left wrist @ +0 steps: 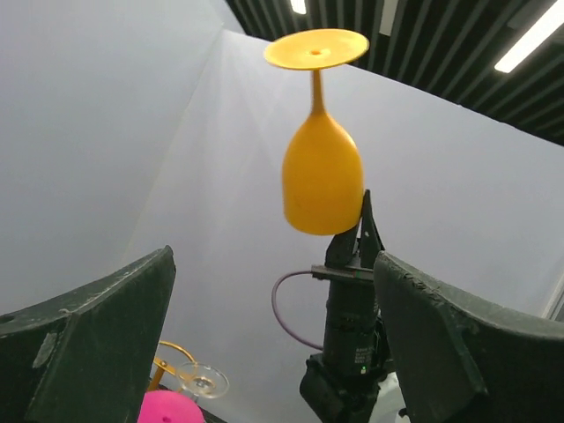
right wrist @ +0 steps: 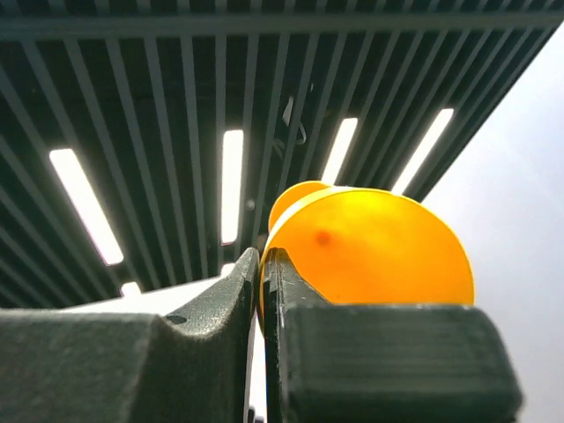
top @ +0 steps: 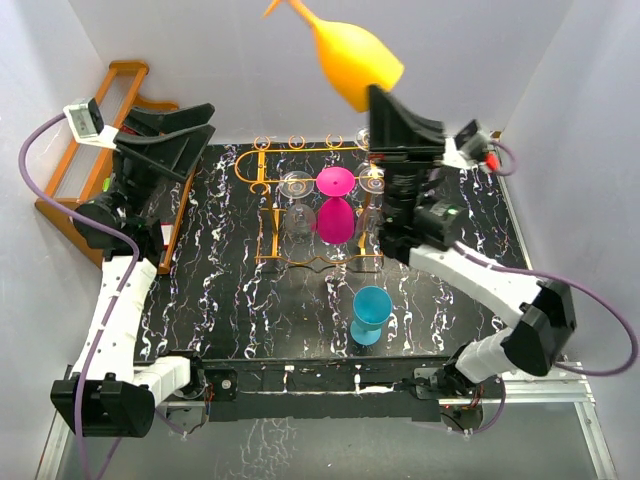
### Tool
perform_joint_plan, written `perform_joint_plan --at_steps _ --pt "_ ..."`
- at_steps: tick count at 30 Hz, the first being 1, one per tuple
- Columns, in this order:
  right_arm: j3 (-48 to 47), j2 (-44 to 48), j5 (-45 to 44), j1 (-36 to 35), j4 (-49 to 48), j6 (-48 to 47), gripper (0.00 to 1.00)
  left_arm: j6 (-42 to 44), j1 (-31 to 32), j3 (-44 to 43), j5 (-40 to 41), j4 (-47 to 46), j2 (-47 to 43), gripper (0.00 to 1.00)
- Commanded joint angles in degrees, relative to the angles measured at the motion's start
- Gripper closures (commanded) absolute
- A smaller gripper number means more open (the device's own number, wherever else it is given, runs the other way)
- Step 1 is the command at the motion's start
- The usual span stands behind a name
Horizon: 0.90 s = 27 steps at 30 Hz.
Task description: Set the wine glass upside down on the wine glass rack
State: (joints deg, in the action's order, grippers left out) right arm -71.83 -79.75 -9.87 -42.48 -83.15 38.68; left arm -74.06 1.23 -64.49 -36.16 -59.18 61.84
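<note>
We see the right gripper (top: 380,100) pinched narrow on the rim of the orange wine glass (top: 350,55). It holds the glass high, foot uppermost, over the 1 o'clock corner of the wine glass rack (top: 262,170). The top view cuts off part of the foot. In the right wrist view the bowl (right wrist: 379,256) hides the stem. The left gripper (top: 195,130) is spread wide and empty at 10 o'clock, beside the wooden rack (top: 75,150). The clear glasses (top: 296,185) on the wire rack are hard to make out beside the magenta glass (top: 336,215). A blue glass (top: 372,312) stands at 6 o'clock.
</note>
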Motion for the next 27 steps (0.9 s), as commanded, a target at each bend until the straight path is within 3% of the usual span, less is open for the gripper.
perform_joint_plan --at_steps 1,12,20,24,27 --pt "-4.84 -4.40 0.39 -9.09 -21.16 -9.28 0.92 2.68 -0.34 0.77 1.07 -12.21 -2.78 0.08" --pt "-4.16 -6.83 -2.90 -26.56 -21.31 -20.33 0.92 -1.43 -1.66 2.06 2.99 -16.46 -5.53 0.10" --pt "-9.11 -11.66 -0.77 -29.05 -21.32 -19.69 0.92 -3.49 -1.64 1.64 4.24 -15.98 -6.25 0.11" --pt "-8.71 -12.82 -1.01 -29.41 -21.34 -18.25 0.92 -6.06 -1.73 0.30 6.19 -13.35 -5.56 0.17" --pt "-9.11 -13.39 -0.64 -29.50 -21.29 -17.41 0.92 -6.45 -1.70 -0.80 6.84 -13.19 -4.97 0.28"
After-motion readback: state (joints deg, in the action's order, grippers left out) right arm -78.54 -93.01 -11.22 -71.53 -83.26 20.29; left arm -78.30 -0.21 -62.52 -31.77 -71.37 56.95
